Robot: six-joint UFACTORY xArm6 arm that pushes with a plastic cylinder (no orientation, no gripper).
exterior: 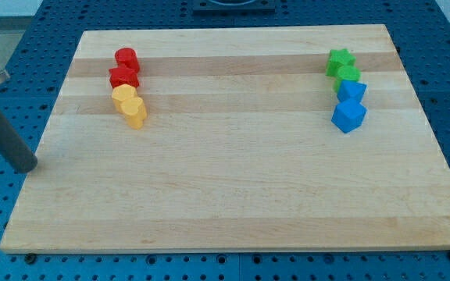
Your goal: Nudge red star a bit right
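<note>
The red star (123, 76) lies near the view's top left of the wooden board (233, 187). A red cylinder-like block (126, 58) touches it just above. A yellow block (123, 97) touches it just below, with a second yellow block (135, 112) below that. My tip (26, 166) is at the board's left edge, far below and to the left of the red star, touching no block.
At the view's upper right stands a column of blocks: a green star (340, 59), a green block (348, 75), a blue block (351, 91) and a blue block (348, 116). A blue perforated table (6, 101) surrounds the board.
</note>
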